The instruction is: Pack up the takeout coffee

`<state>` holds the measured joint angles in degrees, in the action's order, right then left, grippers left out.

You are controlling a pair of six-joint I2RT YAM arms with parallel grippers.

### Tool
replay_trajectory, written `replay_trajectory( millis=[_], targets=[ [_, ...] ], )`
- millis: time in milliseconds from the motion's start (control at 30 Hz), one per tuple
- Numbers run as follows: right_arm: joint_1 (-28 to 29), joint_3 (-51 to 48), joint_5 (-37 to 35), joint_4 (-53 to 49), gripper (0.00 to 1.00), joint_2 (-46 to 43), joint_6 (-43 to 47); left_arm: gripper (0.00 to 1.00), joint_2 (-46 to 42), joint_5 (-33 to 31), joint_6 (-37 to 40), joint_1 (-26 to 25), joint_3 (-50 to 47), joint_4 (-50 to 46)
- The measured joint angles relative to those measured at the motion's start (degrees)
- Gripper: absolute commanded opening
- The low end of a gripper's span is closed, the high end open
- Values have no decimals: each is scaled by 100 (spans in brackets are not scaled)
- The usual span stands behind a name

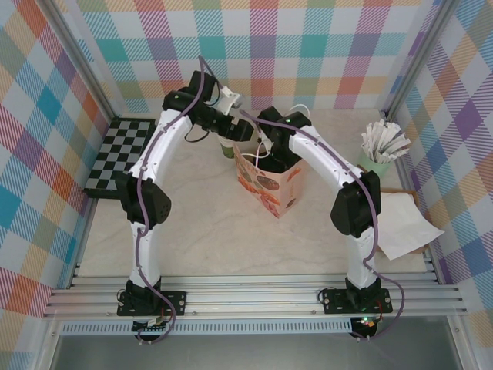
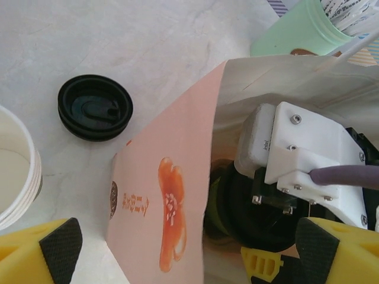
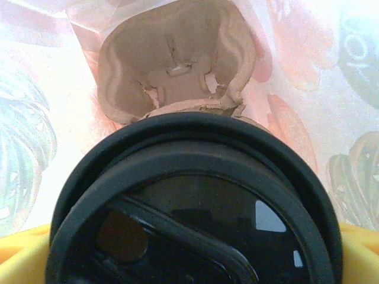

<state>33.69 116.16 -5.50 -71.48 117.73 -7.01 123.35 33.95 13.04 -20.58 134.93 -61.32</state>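
Because the right arm (image 1: 323,154) reached straight down the mouth of the pink printed paper bag (image 1: 271,193), the step in hand looked like seating the coffee and lifting out cleanly. In the top view the bag stood mid-table (image 1: 200,239), with the left arm (image 1: 166,146) bent over its far rim. Open room lay toward the near edge. A mint-green cup of white sticks (image 1: 376,160) by the right edge and a checkered mat (image 1: 119,154) by the left edge stood well apart.

In the left wrist view the left fingers (image 2: 56,251) were spread wide over the bag's wall, holding nothing. The small dark-green paper cup (image 2: 214,204) sat inside the bag, under the right wrist. A loose black lid (image 2: 95,106) and a stack of cream-lined cups (image 2: 15,171) waited on the table beside the bag.

In the right wrist view the cup's round black plastic lid (image 3: 195,207) lay between the right fingers (image 3: 15,260). They stood wide apart, and no grip could be made out. A brown moulded-card tray (image 3: 172,59) lay on the bag's floor beyond the lid. The bag walls pressed close all round, so a straight vertical exit with the fingers kept wide seemed wisest.
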Motion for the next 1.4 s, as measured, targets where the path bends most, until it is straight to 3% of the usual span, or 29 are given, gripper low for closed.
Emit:
replay_trajectory(
  millis=[433,1400],
  targets=[
    [0,173,0,-20,100,0,-4,99,0,-315,181,-35,0,37],
    [0,173,-4,-20,100,0,-2,99,0,-321,184,-35,0,39]
  ],
)
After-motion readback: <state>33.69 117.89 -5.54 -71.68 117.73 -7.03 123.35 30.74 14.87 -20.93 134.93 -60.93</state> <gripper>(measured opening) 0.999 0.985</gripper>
